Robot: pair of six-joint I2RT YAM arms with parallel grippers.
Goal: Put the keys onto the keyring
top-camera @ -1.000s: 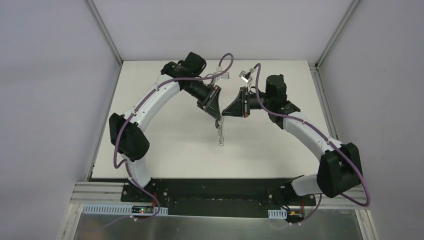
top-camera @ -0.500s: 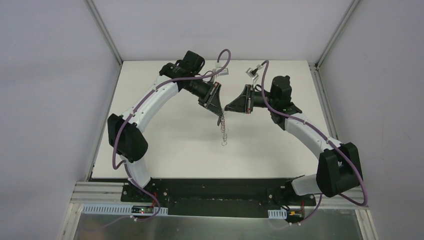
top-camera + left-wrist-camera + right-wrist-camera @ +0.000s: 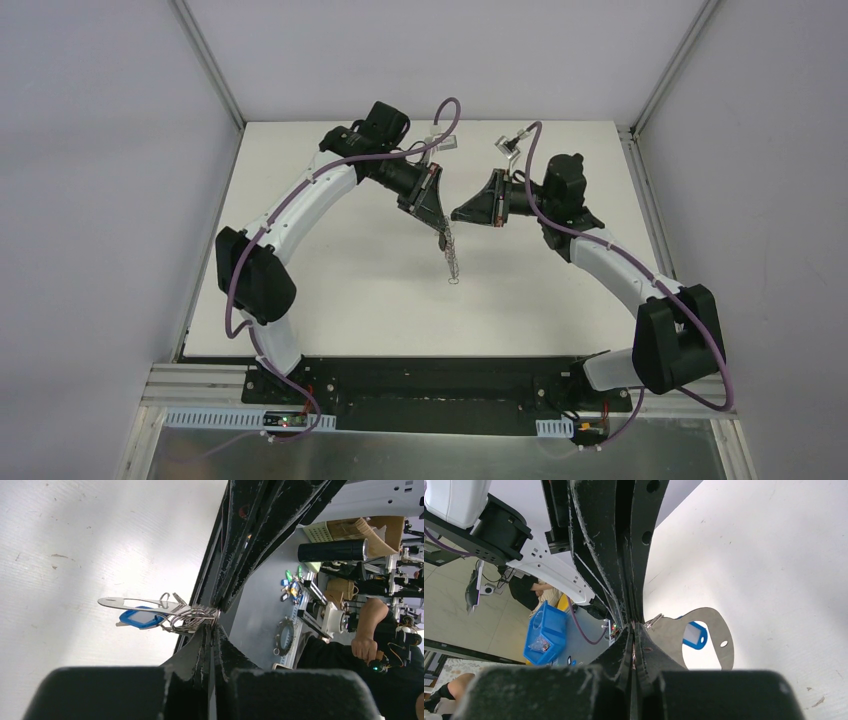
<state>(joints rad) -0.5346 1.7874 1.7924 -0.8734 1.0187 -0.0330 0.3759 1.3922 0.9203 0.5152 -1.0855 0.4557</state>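
**The keyring (image 3: 452, 262) hangs from the closed left gripper (image 3: 438, 236), over the middle of the table (image 3: 330, 290).**

The left gripper's jaws are pressed together on the bunch of small metal clips (image 3: 190, 620) at the top of the keyring, and the rest hangs below, toward the near side. I cannot tell if its low end touches the table. The right gripper (image 3: 456, 214) is also fully closed. Its tip is just to the right of the left one, almost tip to tip at the clips, but whether it pinches any of them is not clear. The keyring is a pale, flat, silvery oval band with a wide opening and one small hole. The blue tag (image 3: 694, 635), roughly rectangular with a white label, lies just beside the band and shows through the opening in the right wrist view.
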